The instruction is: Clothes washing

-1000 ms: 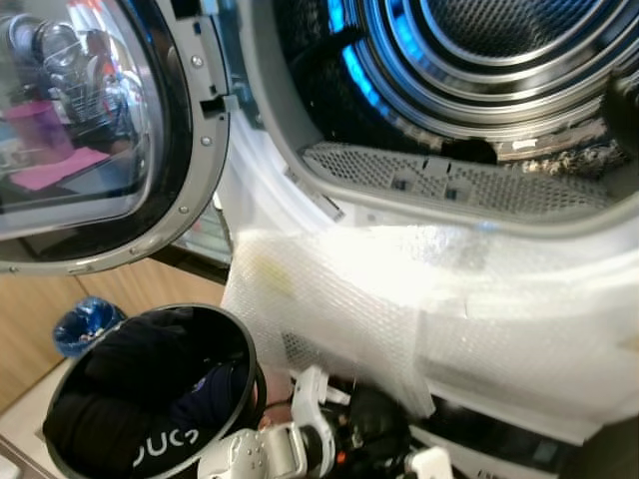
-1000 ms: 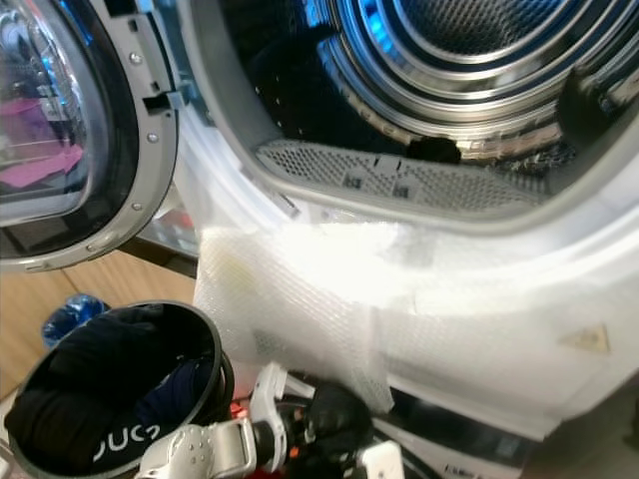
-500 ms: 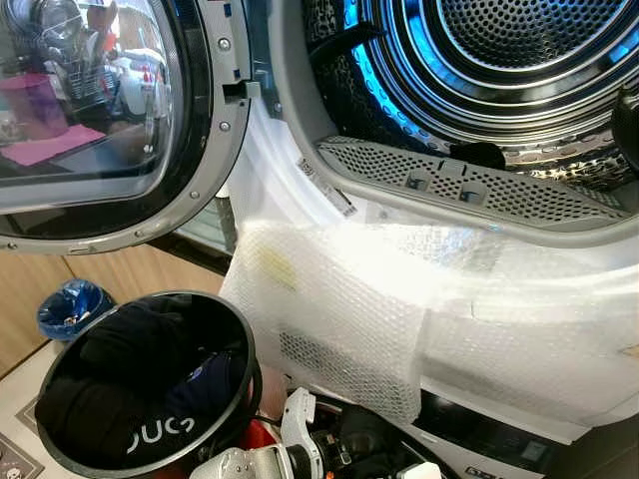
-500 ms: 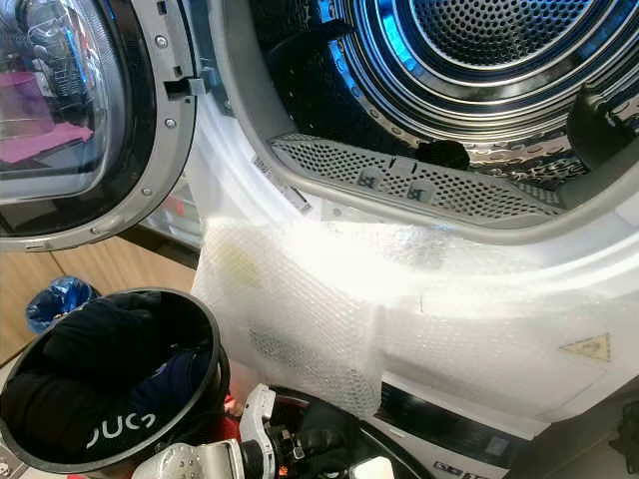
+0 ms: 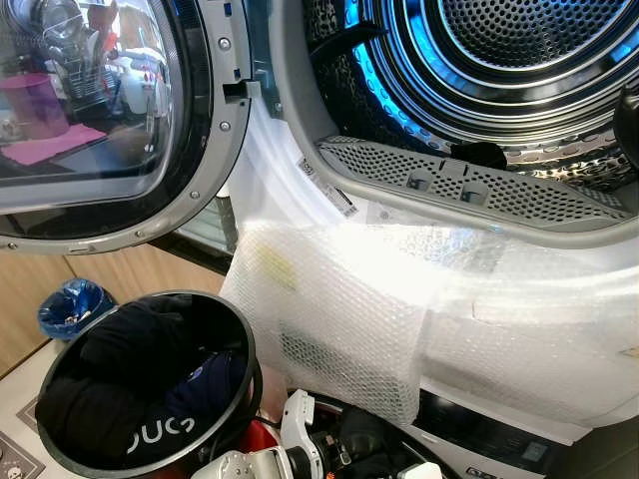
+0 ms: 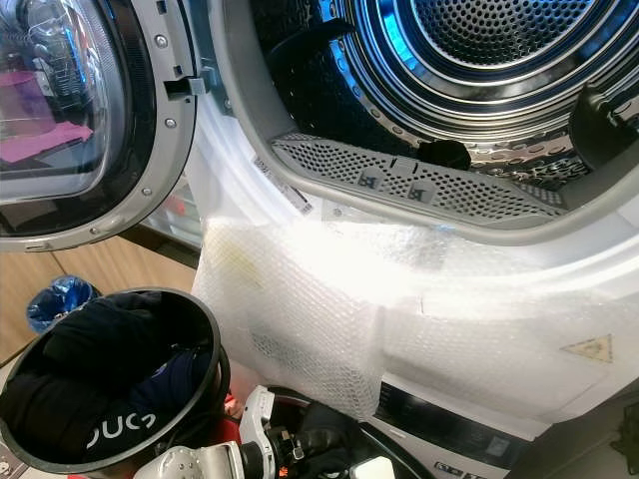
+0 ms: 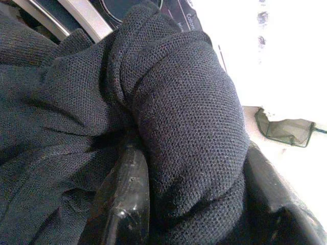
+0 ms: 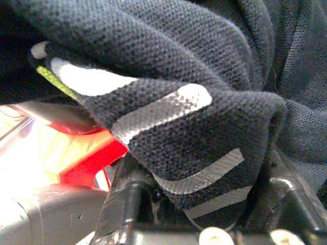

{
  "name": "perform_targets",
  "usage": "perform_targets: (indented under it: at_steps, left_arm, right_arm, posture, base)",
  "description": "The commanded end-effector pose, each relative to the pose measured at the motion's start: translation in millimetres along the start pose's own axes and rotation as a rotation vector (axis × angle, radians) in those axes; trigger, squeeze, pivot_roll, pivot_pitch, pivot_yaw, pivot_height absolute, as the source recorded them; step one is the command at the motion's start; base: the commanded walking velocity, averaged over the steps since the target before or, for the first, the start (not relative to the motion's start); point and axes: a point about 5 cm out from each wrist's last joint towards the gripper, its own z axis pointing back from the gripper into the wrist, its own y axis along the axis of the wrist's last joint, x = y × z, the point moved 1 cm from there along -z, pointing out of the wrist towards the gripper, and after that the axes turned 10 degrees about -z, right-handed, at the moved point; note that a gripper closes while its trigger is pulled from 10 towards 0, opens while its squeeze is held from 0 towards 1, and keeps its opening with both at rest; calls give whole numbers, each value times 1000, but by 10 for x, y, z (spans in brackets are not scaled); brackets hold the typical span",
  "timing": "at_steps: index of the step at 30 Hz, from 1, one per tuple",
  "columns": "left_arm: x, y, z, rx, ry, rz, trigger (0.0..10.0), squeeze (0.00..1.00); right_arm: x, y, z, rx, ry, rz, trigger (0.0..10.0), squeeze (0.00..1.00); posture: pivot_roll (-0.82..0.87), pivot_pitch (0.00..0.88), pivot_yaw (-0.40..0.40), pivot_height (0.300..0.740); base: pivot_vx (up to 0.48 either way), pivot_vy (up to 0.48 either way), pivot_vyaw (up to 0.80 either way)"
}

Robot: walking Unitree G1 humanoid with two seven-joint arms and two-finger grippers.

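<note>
Scene as before, dark garment (image 7: 179, 127) clamped in left gripper (image 7: 199, 204).

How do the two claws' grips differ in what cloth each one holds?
The left claw is shut on a bunched roll of plain dark knit fabric; the right claw is shut on a folded edge of dark fabric with pale printed stripes. Beside the left claw's cloth a white machine front shows; beside the right claw's, a red part. Both pinch dark knit clothing between their black fingers.
</note>
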Motion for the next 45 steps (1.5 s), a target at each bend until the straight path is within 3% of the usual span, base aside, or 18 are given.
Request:
perform_targets:
  at_steps: [1, 19, 20, 21, 22, 23, 25, 26, 36, 40, 41, 42, 44, 45]
  left_arm:
    - [1826, 271, -192, -148, -256, -464, 10000, 1000]
    - [1826, 271, -192, -148, -256, -464, 10000, 1000]
    - [1268, 253, -183, -241, -107, -508, 10000, 0]
    - [651, 211, -231, -287, 31, -655, 10000, 0]
    - [-26, 96, -80, -429, 99, -887, 10000, 0]
    - [-70, 74, -71, -449, 85, -917, 10000, 0]
    - [-56, 76, -57, -456, 89, -873, 10000, 0]
    - [-36, 87, -58, -445, 83, -851, 10000, 1000]
    - [109, 198, 49, -421, 34, -737, 10000, 1000]
    - [116, 233, 107, -425, 32, -750, 10000, 1000]
    - [113, 261, 144, -431, 36, -808, 10000, 1000]
    - [113, 307, 196, -441, 42, -940, 10000, 0]
    - [143, 402, 253, -438, 55, -1151, 10000, 0]
    - [234, 490, 273, -398, 52, -1197, 10000, 0]
  right_arm:
    - [-54, 425, -44, 231, 21, -4, 0, 0]
    - [-54, 425, -44, 231, 21, -4, 0, 0]
    - [20, 201, -48, 90, -1, 20, 0, 0]
    - [89, -94, -26, -100, -62, 42, 0, 0]
    - [163, -369, 51, -298, -139, 85, 0, 0]
    - [166, -407, 66, -323, -150, 92, 0, 0]
    - [159, -421, 70, -328, -148, 91, 0, 0]
    - [157, -422, 70, -329, -148, 90, 0, 0]
    - [131, -470, 57, -357, -166, 109, 0, 0]
    - [138, -482, 67, -366, -174, 113, 0, 0]
    - [142, -488, 71, -370, -177, 115, 0, 0]
    - [146, -494, 76, -374, -181, 116, 0, 0]
    - [149, -494, 78, -374, -183, 115, 0, 0]
    - [148, -496, 78, -376, -183, 116, 0, 0]
  posture:
    - [28, 35, 160, 740]
    - [28, 35, 160, 740]
    - [49, 0, 0, 740]
    - [43, 0, 0, 740]
    - [48, 0, 0, 740]
    - [48, 0, 0, 740]
    - [49, 0, 0, 740]
    - [49, 0, 0, 740]
    - [54, 0, 0, 740]
    - [54, 0, 0, 740]
    - [52, 0, 0, 740]
    - [51, 0, 0, 740]
    - [54, 0, 0, 740]
    - [61, 0, 0, 740]
  base:
    - [0, 0, 0]
    - [0, 0, 0]
    - [0, 0, 0]
    - [0, 0, 0]
    - [0, 0, 0]
    - [0, 0, 0]
    - [0, 0, 0]
    - [0, 0, 0]
    - [0, 0, 0]
    - [0, 0, 0]
    - [0, 0, 0]
    - [0, 0, 0]
    - [0, 0, 0]
    - [0, 0, 0]
